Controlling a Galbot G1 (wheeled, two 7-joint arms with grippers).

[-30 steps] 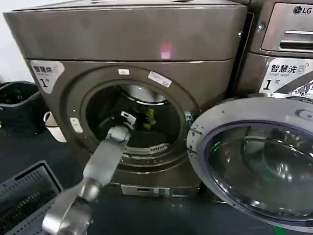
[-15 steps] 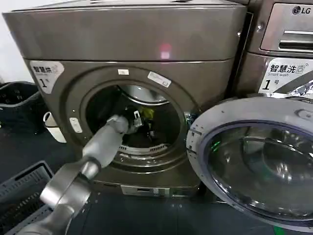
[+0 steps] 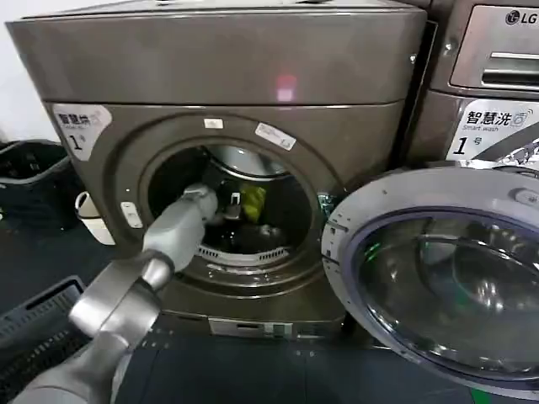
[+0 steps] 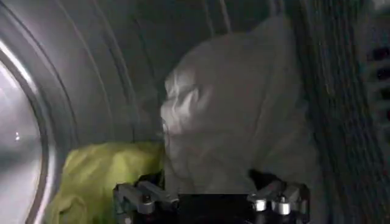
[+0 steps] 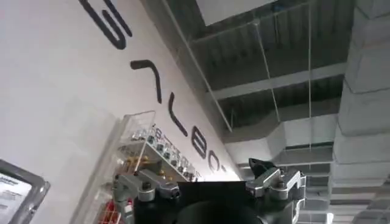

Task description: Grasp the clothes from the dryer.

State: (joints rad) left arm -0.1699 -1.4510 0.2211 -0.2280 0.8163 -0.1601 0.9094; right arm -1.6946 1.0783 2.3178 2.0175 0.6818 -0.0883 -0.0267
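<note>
Left wrist view shows the left claw spread open just before the crumpled white cloth and lime-green fabric piece inside the bronze-grey dryer, nothing grasped yet.

Inside the dryer the left pincer is partly lost in the dark drum. The white cloth lies just beyond its fingertips, the green cloth is cut off, and the door runs off the edge.

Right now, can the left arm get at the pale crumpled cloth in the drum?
Probably yes: the left end effector is open inside the bronze-grey dryer, and the pale crumpled cloth sits directly ahead with nothing between them.
</note>
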